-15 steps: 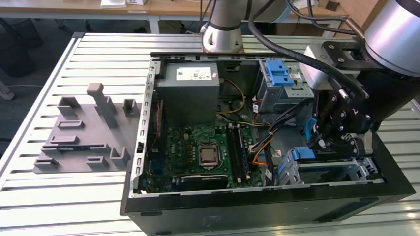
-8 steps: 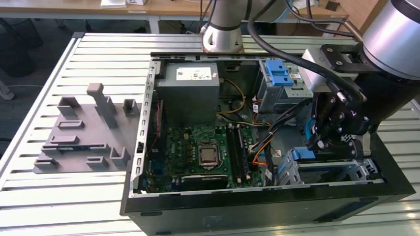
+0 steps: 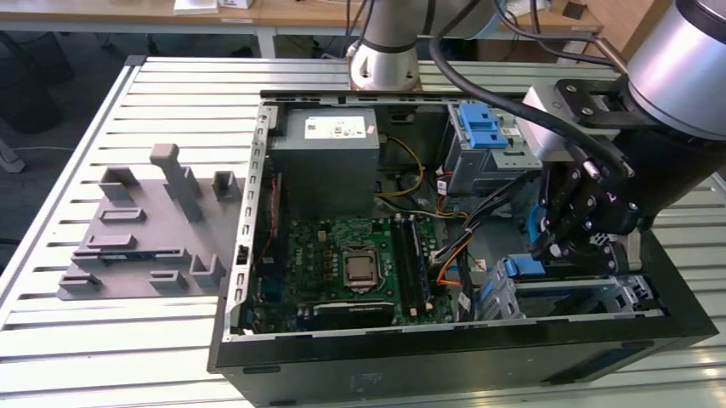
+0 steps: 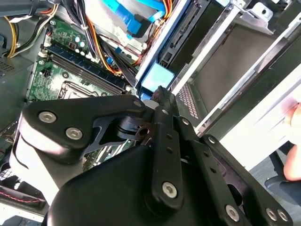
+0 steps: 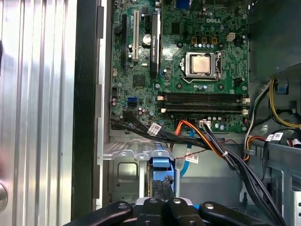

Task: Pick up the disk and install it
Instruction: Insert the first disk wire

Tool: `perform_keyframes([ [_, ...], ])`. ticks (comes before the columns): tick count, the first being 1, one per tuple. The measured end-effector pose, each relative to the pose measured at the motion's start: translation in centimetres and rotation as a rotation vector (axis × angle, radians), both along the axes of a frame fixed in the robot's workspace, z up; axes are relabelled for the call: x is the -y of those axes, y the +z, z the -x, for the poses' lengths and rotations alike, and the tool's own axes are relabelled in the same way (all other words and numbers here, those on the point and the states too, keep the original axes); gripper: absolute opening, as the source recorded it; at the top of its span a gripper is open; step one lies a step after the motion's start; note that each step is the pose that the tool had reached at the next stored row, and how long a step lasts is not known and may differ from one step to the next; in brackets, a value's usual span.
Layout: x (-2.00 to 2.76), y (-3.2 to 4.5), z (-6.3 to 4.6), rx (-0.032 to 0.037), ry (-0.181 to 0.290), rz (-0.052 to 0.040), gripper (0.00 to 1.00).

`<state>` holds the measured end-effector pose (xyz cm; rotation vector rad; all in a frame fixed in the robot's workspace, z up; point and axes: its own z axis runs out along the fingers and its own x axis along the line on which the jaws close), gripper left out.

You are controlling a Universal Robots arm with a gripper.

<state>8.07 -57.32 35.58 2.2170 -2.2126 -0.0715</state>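
The disk (image 3: 525, 266) stands on edge at the mouth of the metal drive bay (image 3: 579, 297), in the corner of the open computer case (image 3: 454, 357) on the exterior view's right. Mostly its blue plastic carrier shows, as a blue end (image 4: 157, 77) and a blue frame (image 5: 160, 163) in the two wrist views. My gripper (image 3: 556, 255) reaches down into the case over the bay. Its black fingers (image 5: 162, 188) come together on the carrier's end, and their tips (image 4: 161, 94) touch the blue plastic. The disk's metal body is hidden by the bay and the gripper.
Inside the case lie the green motherboard (image 3: 352, 255), the grey power-supply box (image 3: 329, 157), a grey cage with a blue latch (image 3: 488, 136) and bundles of orange and black cables (image 5: 207, 136) beside the bay. A grey plastic fixture (image 3: 142, 225) sits on the slatted table.
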Motion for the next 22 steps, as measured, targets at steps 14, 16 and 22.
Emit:
perform_keyframes([
  [14, 0.0, -0.12, -2.0, 0.0, 0.0, 0.0002, 0.11],
  [16, 0.0, -0.14, -2.3, 0.0001, 0.0, 0.0002, 0.11],
  [22, 0.01, -0.18, -2.9, 0.0, -0.001, 0.0005, 0.11],
])
